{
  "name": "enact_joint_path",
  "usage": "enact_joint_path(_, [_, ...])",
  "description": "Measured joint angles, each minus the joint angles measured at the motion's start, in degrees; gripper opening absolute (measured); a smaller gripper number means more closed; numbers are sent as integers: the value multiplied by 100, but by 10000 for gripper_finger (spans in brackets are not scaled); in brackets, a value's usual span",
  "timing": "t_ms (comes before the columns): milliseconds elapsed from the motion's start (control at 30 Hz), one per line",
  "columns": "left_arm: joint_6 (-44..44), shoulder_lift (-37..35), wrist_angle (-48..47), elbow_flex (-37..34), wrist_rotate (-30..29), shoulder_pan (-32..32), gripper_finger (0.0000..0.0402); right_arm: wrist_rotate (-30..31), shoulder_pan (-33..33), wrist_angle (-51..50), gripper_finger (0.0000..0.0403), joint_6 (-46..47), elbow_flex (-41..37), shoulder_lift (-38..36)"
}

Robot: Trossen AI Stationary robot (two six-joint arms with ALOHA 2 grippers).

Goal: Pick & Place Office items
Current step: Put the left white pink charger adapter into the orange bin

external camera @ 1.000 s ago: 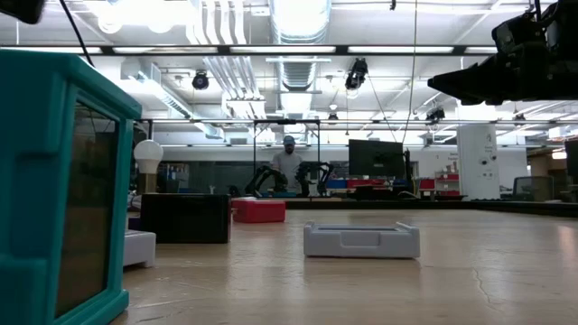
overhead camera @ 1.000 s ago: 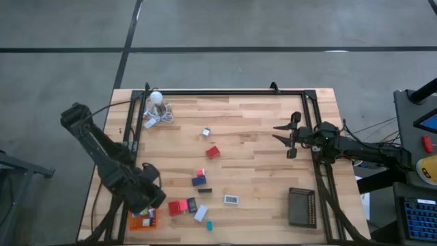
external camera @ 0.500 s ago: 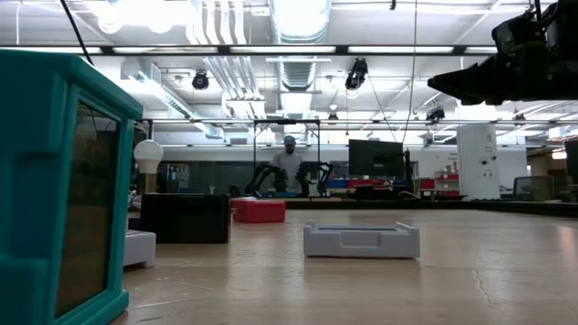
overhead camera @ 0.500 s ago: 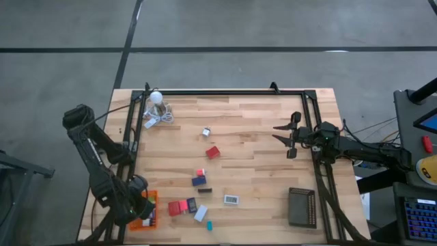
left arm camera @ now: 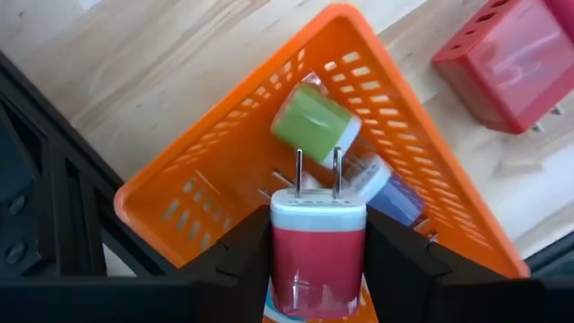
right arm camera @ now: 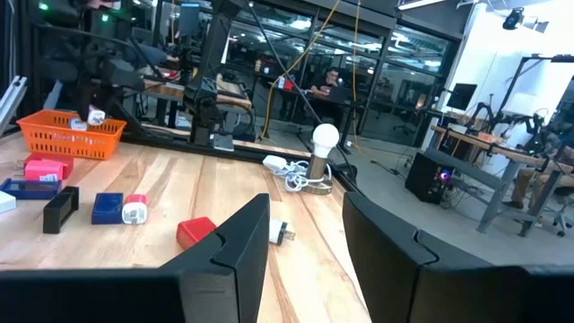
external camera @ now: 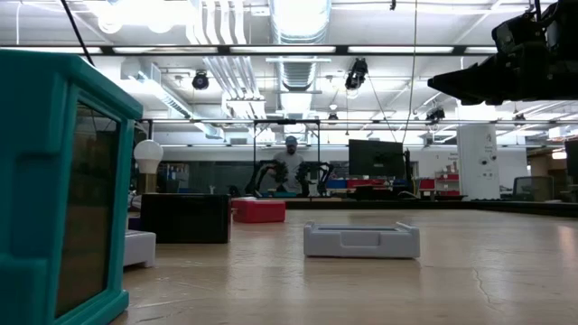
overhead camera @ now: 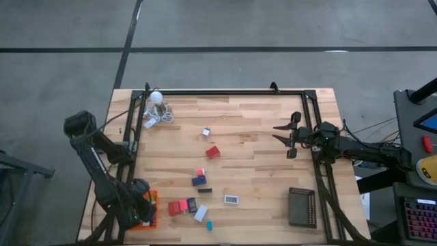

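Observation:
My left gripper (overhead camera: pixel 140 213) hangs over the orange tray (overhead camera: pixel 151 203) at the table's near-left corner, shut on a red-and-white plug charger (left arm camera: pixel 318 247). A green piece (left arm camera: pixel 314 124) and a blue-white piece (left arm camera: pixel 390 193) lie in that tray. More office items lie loose mid-table: a red block (overhead camera: pixel 213 152), a navy piece (overhead camera: pixel 199 181), a white rectangle (overhead camera: pixel 231 199), a red piece (overhead camera: pixel 177 208) and a teal one (overhead camera: pixel 209 225). My right gripper (overhead camera: pixel 289 140) waits open above the table's right side. My left gripper pinches the charger's red body (left arm camera: pixel 318 269) between its two fingers (left arm camera: pixel 242 256), coming from above. The white end with the two metal prongs (left arm camera: pixel 318 170) points away from the gripper, down into the tray. Whether the prongs touch the pieces below, I cannot tell.
A black ribbed tray (overhead camera: pixel 301 207) sits near the table's near-right corner. A white bulb with coiled cord (overhead camera: pixel 156 102) stands at the far left. A black frame rail (overhead camera: pixel 225 92) runs along the far edge and the sides. Bare wood lies between the loose pieces and my right gripper.
My left gripper has moved toward the table's near-left corner, from beside the red pieces to above the orange tray, carrying the charger. My right arm has kept still.

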Motion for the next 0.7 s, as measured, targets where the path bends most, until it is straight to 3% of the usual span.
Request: enact_joint_path(700, [869, 790, 226, 0, -76, 2, 149, 0, 0, 0, 139, 0, 0, 0])
